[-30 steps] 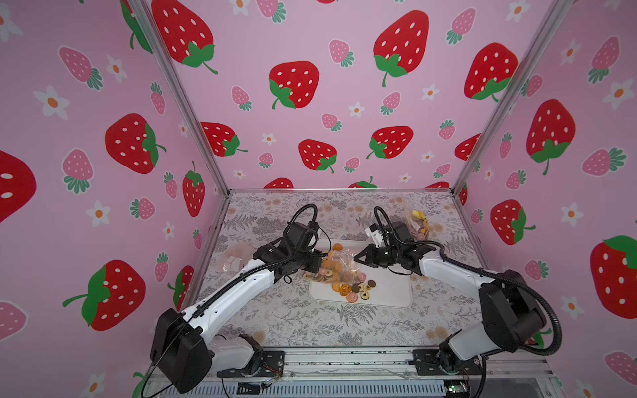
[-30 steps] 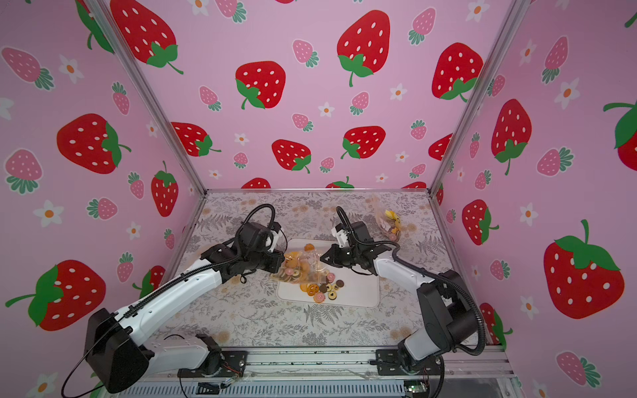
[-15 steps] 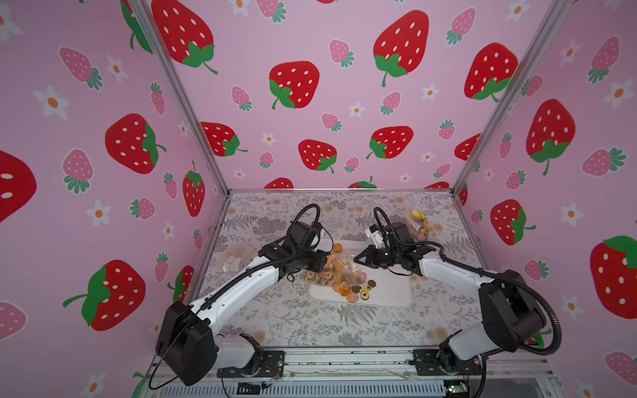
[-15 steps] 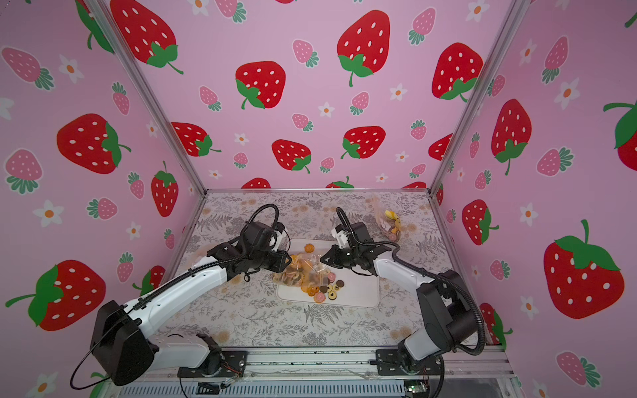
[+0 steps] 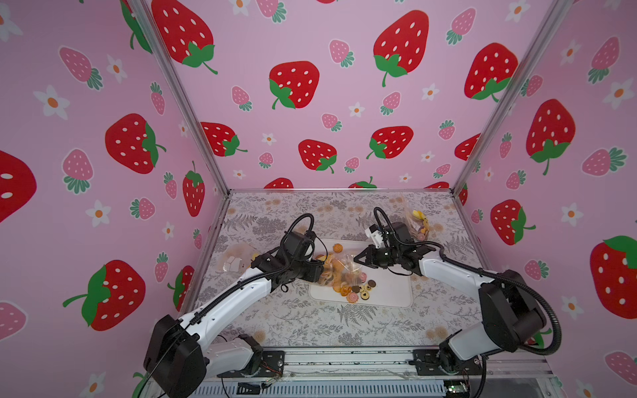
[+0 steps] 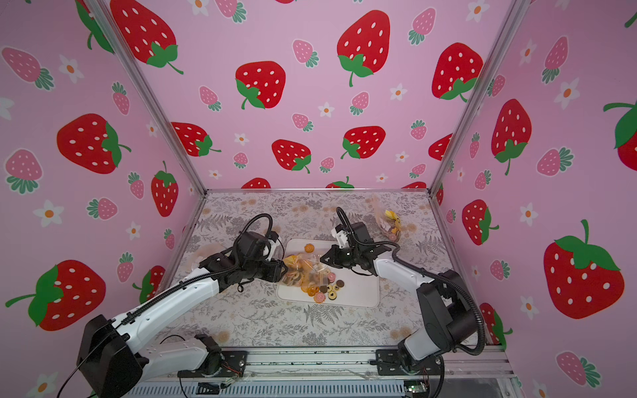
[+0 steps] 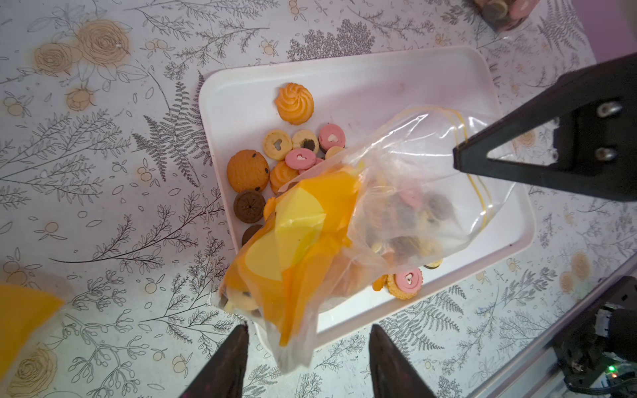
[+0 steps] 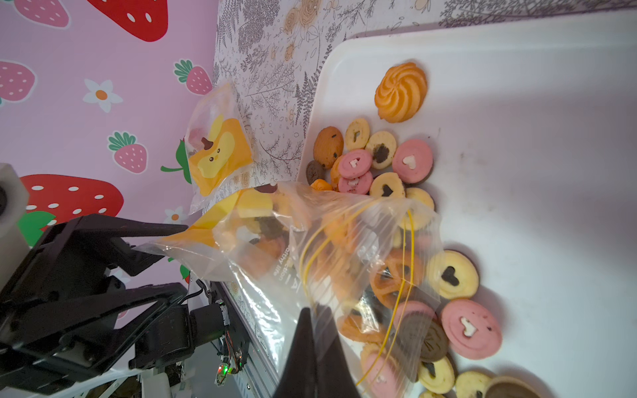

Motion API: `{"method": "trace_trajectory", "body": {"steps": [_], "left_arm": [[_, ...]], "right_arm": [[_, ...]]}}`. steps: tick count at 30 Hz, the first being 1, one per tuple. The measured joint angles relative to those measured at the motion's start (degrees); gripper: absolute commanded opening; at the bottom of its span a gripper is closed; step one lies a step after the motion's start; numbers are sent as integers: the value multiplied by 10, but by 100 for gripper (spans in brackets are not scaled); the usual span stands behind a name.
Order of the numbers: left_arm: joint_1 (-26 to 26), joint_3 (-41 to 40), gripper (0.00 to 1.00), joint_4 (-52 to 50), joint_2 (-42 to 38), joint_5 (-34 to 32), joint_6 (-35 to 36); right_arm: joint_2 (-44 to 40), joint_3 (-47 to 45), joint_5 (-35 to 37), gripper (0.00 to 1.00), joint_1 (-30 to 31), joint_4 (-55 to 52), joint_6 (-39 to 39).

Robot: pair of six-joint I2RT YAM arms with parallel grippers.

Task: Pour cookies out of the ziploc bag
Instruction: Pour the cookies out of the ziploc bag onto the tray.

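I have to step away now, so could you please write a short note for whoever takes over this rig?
Left gripper: jaws open, either side of the bottom end of the ziploc bag, not gripping.
Right gripper: shut on the bag's mouth edge.
Cookies: many lie on the white tray; others are inside the bag, which lies across the tray's edge.
Done: part poured. Left: regrip the bottom, lift, tip out the rest.

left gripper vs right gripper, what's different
The left gripper stands open, the bottom end of the ziploc bag between its jaws; the right gripper is shut on that bag's zipper rim. Left is at the printed orange end, right at the clear mouth. Both are at the same bag.
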Motion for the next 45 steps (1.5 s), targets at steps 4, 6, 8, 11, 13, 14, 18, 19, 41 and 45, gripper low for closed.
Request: {"method": "trace_trajectory", "body": {"steps": [4,6,8,11,13,14,18,19,41,45], "left_arm": [[1,-3,41,10,17,0,-6],[1,-5,34,15,31,-1,-9],[2,-5,25,18,43,-4,-11],[6,-5,11,23,54,-5,-12],[9,-5,0,26,57,-6,-11],[10,-5,0,26,58,-6,-13],[11,7,0,21,60,-7,-7],[11,13,0,20,61,-7,-5],[-28,169,0,-18,145,12,21],[-48,196,0,-28,168,10,23]], "right_arm": [[0,0,0,0,0,0,1],[0,0,0,0,0,0,2],[0,0,0,0,0,0,2],[0,-4,0,0,0,2,2],[0,-9,0,0,0,3,2],[0,-11,0,0,0,3,2],[0,-19,0,0,0,4,2],[0,-21,0,0,0,4,2],[-13,-33,3,0,-42,-1,-16],[-9,-33,4,0,-42,-6,-18]]}}
